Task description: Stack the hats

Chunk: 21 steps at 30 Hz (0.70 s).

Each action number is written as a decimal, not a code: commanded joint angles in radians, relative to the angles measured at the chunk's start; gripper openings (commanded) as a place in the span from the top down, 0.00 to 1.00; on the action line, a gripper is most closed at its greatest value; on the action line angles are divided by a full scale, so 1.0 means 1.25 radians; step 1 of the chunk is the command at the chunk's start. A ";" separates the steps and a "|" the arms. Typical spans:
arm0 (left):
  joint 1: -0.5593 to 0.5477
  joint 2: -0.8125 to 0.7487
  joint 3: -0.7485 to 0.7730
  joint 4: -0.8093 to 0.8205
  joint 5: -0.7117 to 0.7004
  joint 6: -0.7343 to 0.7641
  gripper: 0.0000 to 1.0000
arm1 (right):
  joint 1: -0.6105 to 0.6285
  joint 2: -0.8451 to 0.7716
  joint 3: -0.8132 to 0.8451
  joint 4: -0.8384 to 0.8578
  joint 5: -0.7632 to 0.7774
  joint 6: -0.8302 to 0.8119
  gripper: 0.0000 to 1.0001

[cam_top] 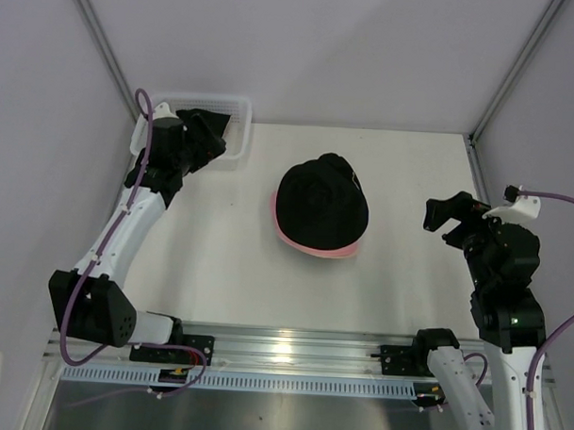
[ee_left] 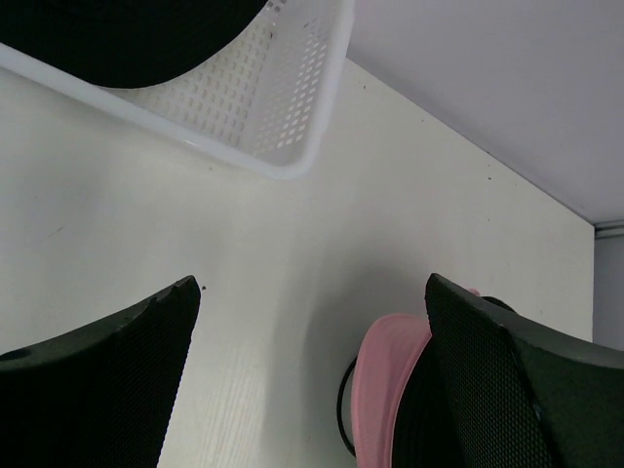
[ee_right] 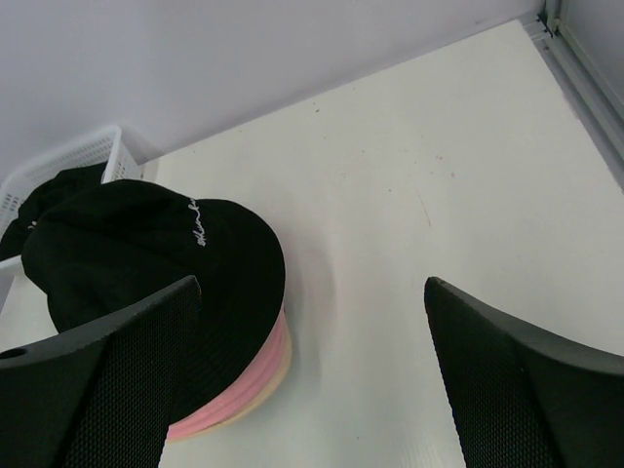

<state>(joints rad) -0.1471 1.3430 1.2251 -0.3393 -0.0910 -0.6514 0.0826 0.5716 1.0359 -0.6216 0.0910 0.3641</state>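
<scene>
White table [cam_top: 219,260] (grey walls [cam_top: 368,48] around) bears stacked hats [cam_top: 320,209].

Stack of hats [cam_top: 321,207] at table [cam_top: 219,265] centre, basket [cam_top: 239,128] far left beside left pincer [cam_top: 213,132], right pincer [cam_top: 445,219] opposite

Noted 1 obstacle at middle of surface [cam_top: 219,260]: stack of hats [cam_top: 320,202], black on top, pink brim beneath. Found bare lanes all round it, widest on left side. Logged white mesh basket [cam_top: 239,128] in far-left corner, left end effector [cam_top: 213,132] over it, fingers spread. Logged right end effector [cam_top: 440,220] right of stack, apart from it, fingers spread. Hemmed by walls [cam_top: 368,57] on 3 sides.
</scene>
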 commanded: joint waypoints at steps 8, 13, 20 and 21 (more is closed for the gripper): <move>0.016 0.035 0.040 -0.062 -0.061 0.054 0.01 | -0.002 0.004 -0.057 0.065 -0.026 -0.007 0.01; 0.026 0.052 0.021 0.010 -0.035 0.036 0.01 | -0.002 0.008 -0.086 0.080 -0.040 -0.004 0.00; 0.028 0.098 0.049 0.031 -0.082 0.044 0.01 | -0.002 0.008 -0.125 0.106 -0.057 -0.003 0.00; 0.027 0.102 0.050 0.035 -0.085 0.050 0.01 | -0.001 0.008 -0.129 0.108 -0.054 -0.003 0.01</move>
<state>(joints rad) -0.1242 1.4574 1.2438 -0.3378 -0.1520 -0.6170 0.0826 0.5789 0.8864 -0.5407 0.0368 0.3637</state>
